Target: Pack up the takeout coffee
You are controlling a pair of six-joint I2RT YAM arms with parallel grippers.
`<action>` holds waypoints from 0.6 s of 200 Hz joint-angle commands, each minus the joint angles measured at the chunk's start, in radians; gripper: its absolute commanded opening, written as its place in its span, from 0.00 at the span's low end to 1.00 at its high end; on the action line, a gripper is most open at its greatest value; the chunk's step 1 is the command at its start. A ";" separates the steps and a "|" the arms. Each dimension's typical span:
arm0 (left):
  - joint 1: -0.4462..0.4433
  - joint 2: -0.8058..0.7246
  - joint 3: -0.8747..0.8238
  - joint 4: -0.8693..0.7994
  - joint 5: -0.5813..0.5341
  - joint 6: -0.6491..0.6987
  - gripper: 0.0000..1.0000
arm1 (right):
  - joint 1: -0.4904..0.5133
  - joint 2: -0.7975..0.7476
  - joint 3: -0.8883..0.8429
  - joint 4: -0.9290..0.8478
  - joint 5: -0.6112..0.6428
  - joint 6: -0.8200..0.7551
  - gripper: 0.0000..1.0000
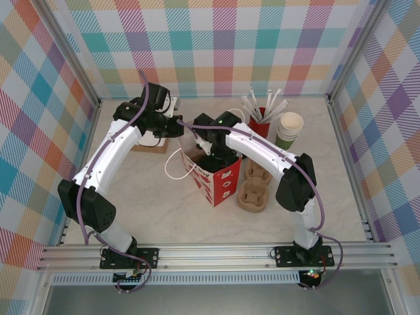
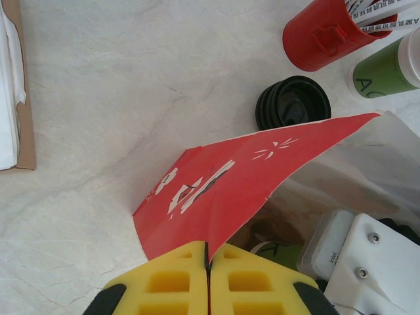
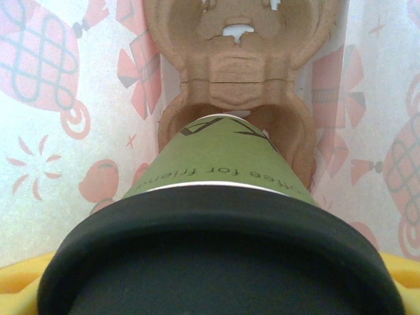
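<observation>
— Where's the bag?
— The red paper bag (image 1: 223, 184) stands mid-surface; my left jaws are pinched tight on its rim.
— And the takeout coffee (image 3: 223, 157)?
— Inside it, base in the cardboard cup carrier (image 3: 230, 72), my right jaws spread wide, clasping its lid.

Quick tally, folks: two arms, the left arm (image 1: 108, 154) and the right arm (image 1: 266, 151). One red paper bag (image 1: 220, 180). One green cup with a black lid (image 3: 223, 161). One stack of loose black lids (image 2: 293, 104). Two pulp carriers: the carrier in the bag (image 3: 236, 72) and the carrier on the counter (image 1: 256, 193). One stack of lidless green cups (image 1: 289, 130), number unclear. One red cup of white straws (image 1: 260, 121), too many to count. One napkin pile (image 2: 8, 98).
</observation>
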 commanded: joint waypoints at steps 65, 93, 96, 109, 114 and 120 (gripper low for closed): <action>-0.012 0.009 0.001 -0.002 0.004 -0.003 0.06 | 0.002 0.041 -0.015 0.001 -0.011 0.000 0.79; -0.012 0.011 0.002 -0.002 0.004 -0.003 0.06 | 0.000 0.042 -0.039 0.026 -0.013 -0.001 0.79; -0.012 0.012 0.003 -0.002 0.004 -0.003 0.06 | 0.000 0.042 -0.042 0.029 -0.014 -0.001 0.79; -0.012 0.012 0.003 -0.001 0.006 -0.002 0.06 | -0.002 0.044 -0.055 0.041 -0.019 -0.001 0.79; -0.012 0.013 0.004 -0.002 0.004 -0.003 0.06 | -0.003 0.044 -0.061 0.044 -0.024 -0.001 0.79; -0.012 0.013 0.004 -0.002 0.005 -0.002 0.06 | -0.004 0.047 -0.066 0.048 -0.026 -0.001 0.79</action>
